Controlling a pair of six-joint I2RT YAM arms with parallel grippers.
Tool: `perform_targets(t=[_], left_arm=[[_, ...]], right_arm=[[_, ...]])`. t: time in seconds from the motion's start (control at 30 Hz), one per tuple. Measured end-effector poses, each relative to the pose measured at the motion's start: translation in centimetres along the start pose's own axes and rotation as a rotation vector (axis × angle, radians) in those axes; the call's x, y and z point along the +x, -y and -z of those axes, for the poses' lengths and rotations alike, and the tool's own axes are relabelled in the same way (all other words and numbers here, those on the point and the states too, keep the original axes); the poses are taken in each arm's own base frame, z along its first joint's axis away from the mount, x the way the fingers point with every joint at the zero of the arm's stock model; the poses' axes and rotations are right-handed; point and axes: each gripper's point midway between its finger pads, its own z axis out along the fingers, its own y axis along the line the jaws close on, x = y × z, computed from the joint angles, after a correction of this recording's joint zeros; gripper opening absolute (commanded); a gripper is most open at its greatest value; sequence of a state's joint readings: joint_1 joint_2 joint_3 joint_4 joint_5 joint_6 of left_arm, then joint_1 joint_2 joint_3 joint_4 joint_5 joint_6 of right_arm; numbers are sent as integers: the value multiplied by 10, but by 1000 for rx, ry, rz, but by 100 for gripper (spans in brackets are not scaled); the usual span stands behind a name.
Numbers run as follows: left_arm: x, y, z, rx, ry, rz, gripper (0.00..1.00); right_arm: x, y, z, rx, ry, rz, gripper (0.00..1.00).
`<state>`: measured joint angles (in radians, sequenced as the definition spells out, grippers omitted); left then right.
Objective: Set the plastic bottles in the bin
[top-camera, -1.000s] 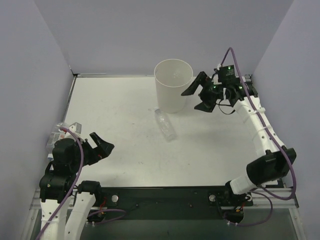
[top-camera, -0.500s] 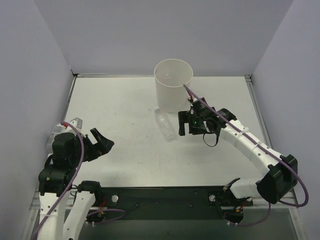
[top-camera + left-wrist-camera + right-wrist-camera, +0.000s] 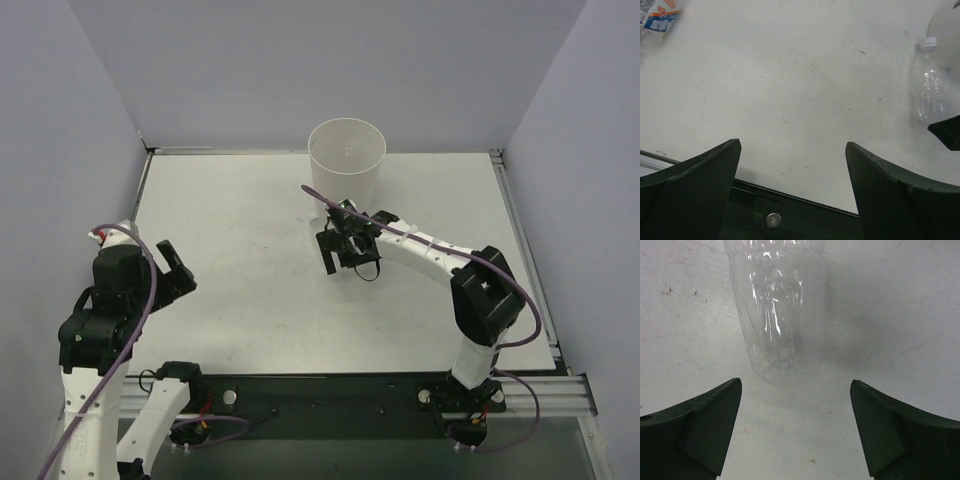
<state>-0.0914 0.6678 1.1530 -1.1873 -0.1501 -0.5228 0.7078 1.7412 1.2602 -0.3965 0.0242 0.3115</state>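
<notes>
Two fingers of the right gripper stand wide apart with nothing between them, so it grips nothing. Just ahead of the fingertips the unlabelled bottle lies on its side on the table, its clear, crinkled body running straight away from the gripper. The bottle's near end stops just short of the gap between the fingers. It sits off centre, closer to the finger on the left of the wrist view than to the other, and no contact shows. From above, this gripper hangs low over the bottle and hides most of it. Directly beyond it, toward the back wall, the bin stands upright, close to the bottle's far end.

The left gripper is open too, its fingers spread and empty above the table near its front edge. Ahead of it and off to its right, well apart, lies the same unlabelled bottle, its white cap pointing toward the bin. A black fingertip of the right gripper shows beside the bottle's base. Far ahead to the left, in the corner of that wrist view, lies the blue-labelled bottle, only partly in frame and well apart from the fingers.
</notes>
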Motion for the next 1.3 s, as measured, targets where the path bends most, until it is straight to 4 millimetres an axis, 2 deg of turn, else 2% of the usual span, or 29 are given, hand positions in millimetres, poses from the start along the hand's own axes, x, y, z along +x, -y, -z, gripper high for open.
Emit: perform_targets(t=[0.1,0.27,0.4,0.57,0.63,0.7,0.9,1.0,1.07,1.13,1.23,1.3], left_arm=[[-8,-10,0,-77,12,-9,97],[-4,-17,-4,-128,-12,6,97],[-5,-24,-7,-173,-9,11,97],[-5,-28,-25,-251,-65,-5,97],[-4,-26,-32,-257,-89,-2,97],[-4,-20,-40,-245,-98,10,98],[0,-14,-46,-199,-88,37,97],[0,-12,-46,-184,-81,41,97],[0,-10,-46,-167,-80,44,98],[0,-7,-46,-151,-77,47,97],[5,-6,-48,-133,-80,51,97],[9,-5,-48,-124,-87,54,98]], right_arm=[[-6,-2,-15,14,-10,11,80],[-4,-3,-33,24,-37,36,75],[1,-4,-40,16,-62,62,56],[1,-11,-33,-30,-68,66,44],[-2,-16,-16,-66,-55,54,43],[-6,-22,11,-122,-34,40,41],[-21,-43,130,-348,119,-25,36],[-23,-46,171,-409,155,-42,36],[-25,-48,185,-432,161,-50,36],[-26,-48,190,-444,156,-62,36],[-19,-46,186,-439,119,-77,35],[-11,-45,175,-426,86,-80,36]])
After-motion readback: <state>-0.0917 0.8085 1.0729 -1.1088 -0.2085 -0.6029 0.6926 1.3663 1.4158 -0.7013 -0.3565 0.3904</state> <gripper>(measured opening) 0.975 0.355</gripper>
